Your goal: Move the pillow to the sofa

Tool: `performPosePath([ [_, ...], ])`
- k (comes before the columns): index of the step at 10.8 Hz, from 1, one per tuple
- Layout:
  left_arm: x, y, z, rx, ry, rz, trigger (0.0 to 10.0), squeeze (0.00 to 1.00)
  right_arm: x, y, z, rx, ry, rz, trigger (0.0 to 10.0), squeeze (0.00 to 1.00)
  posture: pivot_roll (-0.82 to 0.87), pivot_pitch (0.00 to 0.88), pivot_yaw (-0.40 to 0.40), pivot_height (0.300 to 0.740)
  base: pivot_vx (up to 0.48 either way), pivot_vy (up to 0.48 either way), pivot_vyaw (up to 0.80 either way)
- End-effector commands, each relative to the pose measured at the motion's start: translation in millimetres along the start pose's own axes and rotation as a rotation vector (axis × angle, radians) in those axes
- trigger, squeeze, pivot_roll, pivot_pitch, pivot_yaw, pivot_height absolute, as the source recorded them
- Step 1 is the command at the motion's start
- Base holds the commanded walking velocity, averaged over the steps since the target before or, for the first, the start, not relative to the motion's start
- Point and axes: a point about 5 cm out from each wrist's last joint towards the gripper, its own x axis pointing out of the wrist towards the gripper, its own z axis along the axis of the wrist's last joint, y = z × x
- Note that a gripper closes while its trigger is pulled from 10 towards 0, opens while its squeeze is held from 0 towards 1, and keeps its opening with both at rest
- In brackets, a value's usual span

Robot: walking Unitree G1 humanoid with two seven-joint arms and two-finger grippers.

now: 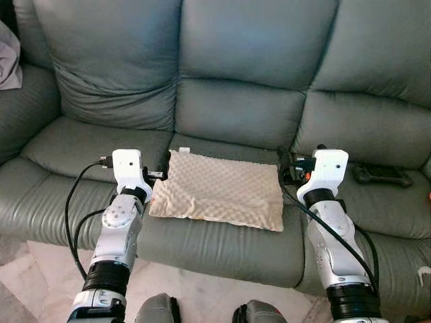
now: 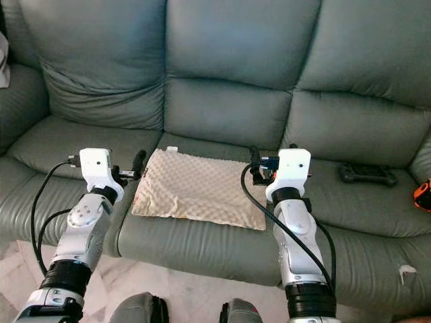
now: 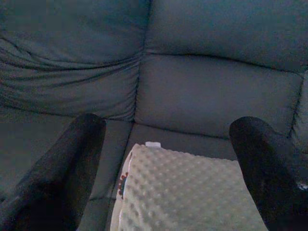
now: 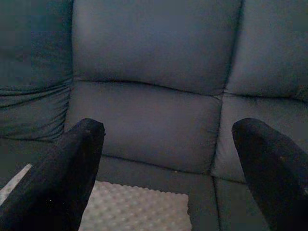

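On the sofa (image 1: pixel 229 114) seat lies the pillow (image 1: pixel 219 190), between the left tool (image 3: pixel 163 163) and right tool (image 4: pixel 168 163), both spread wide.

— Lying flat on the sofa (image 1: pixel 236 118), a beige pillow (image 1: pixel 219 190) with a bumpy, dimpled cover. Rectangular, slightly skewed.

— Resting on the middle seat cushion, close to the backrest. Small white tag at the back left corner, pointing toward the backrest.

— Grey-green leather for the sofa, three seats wide, plump back cushions, creased at the left one.

— Pillow's left edge right by the seam between left and middle seats.
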Motion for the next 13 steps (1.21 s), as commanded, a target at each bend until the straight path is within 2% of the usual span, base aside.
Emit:
performPosePath([
  [1,1.0,-1.3,1,0.008,0.004,-0.01,10.0,0.0,0.1,3.6,2,-0.028,-0.011,0.036,10.0,0.0,-0.07,0.027,-0.036,0.74,0.0,0.349,0.8],
  [5,4.2,-2.6,2,0.009,0.013,-0.012,10.0,0.0,0.5,9.8,3,-0.005,-0.019,0.063,10.0,0.0,-0.07,0.028,-0.031,0.74,0.0,0.324,0.8],
  [13,9.7,-15.0,7,0.035,0.004,-0.037,10.0,0.0,2.5,16.4,7,0.006,-0.036,0.083,10.0,0.0,-0.08,0.033,-0.028,0.74,0.0,0.474,0.74],
])
